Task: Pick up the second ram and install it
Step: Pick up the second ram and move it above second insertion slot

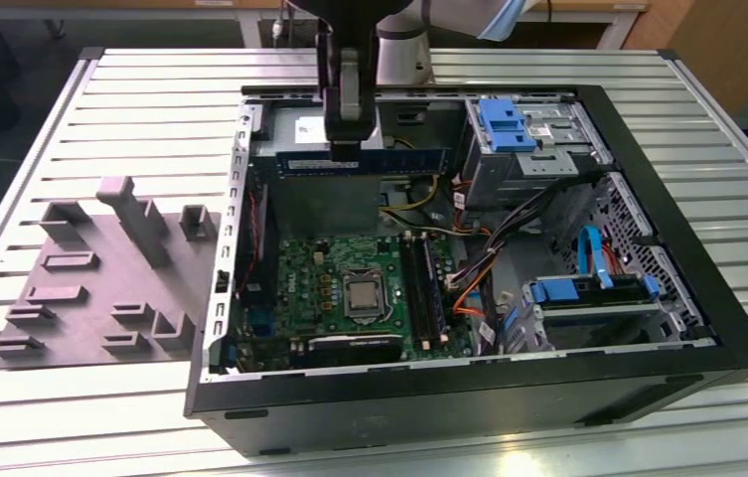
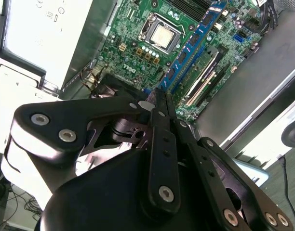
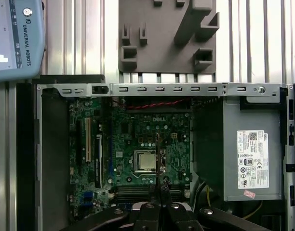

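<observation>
Slippage is the first worry. The pincer [image 1: 347, 142] is pressed together on the second ram [image 1: 374, 160], pinching only a short stretch of its upper edge. Most of the slim blue stick runs unsupported to either side. A small twist in that hold would probably leave the contact edge askew.

The stick hangs in the air above the motherboard in the open computer case [image 1: 672, 159]. It is well apart from the memory slots [image 1: 424, 285] on the motherboard below. If it meets a slot tilted, or off the slot's line, pressing down could bend the thin board. One end might also be left unseated.

Those slots lie just beside the processor [image 1: 365, 294]. A bundle of orange and black cables [image 1: 480, 273] runs close on their other side. A drifting approach could snag a wire or knock a neighbouring part.

The case stands on the slatted table [image 1: 148, 99]. The pale grey tray [image 1: 88, 313] lies near the table's edge on the exterior view's left. It is clear of the stick, so I judge it no hazard.
</observation>
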Robot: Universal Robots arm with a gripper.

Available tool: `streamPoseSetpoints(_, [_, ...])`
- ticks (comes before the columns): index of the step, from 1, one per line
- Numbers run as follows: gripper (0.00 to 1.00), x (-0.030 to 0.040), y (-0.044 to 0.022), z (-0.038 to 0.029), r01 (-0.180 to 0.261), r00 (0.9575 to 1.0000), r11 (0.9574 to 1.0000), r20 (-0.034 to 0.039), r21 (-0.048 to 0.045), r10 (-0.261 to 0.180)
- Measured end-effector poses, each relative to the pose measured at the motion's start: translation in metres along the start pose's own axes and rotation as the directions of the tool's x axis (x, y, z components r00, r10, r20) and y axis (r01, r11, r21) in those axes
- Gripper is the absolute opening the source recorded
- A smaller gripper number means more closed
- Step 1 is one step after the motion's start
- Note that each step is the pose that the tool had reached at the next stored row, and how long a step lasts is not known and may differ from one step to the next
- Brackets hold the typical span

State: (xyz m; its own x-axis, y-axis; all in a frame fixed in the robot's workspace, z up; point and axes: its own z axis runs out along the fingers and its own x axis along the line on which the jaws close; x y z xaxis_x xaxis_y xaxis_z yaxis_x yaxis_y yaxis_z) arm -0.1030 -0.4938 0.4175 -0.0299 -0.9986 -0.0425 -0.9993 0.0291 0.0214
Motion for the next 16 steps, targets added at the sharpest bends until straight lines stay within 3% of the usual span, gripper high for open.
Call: streamPoseSetpoints(16, [0.11,0.0003,-0.0022,0.009,0.0,1.0,1.0,-0.0002,-0.0001,0.0])
